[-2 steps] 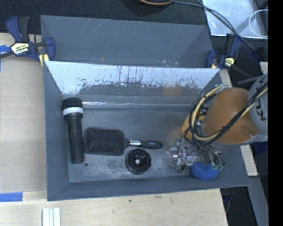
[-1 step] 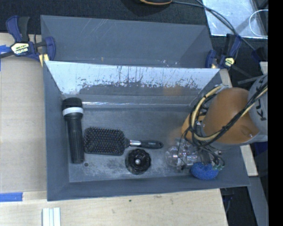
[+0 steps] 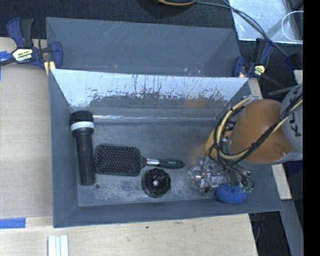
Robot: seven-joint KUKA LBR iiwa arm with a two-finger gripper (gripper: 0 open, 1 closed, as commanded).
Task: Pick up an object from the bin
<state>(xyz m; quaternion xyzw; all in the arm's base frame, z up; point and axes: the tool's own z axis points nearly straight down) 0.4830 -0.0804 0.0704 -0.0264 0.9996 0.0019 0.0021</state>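
Observation:
My gripper (image 3: 205, 176) is low in the bin's front right corner, just above the floor. A blue, rounded, fuzzy-looking thing (image 3: 232, 194) lies right beside it, to the right and toward the front wall, partly under the wrist. Left of the gripper a round black disc-shaped thing (image 3: 156, 182) lies flat on the floor. A black hairbrush (image 3: 119, 160) lies beyond the disc, its bristled head to the left and its shiny handle (image 3: 165, 163) pointing toward the gripper.
A black cylinder with a white band near its top (image 3: 84, 147) lies along the bin's left side. The arm, with an orange cover and cables, comes in over the right wall. The sloped back wall is scratched.

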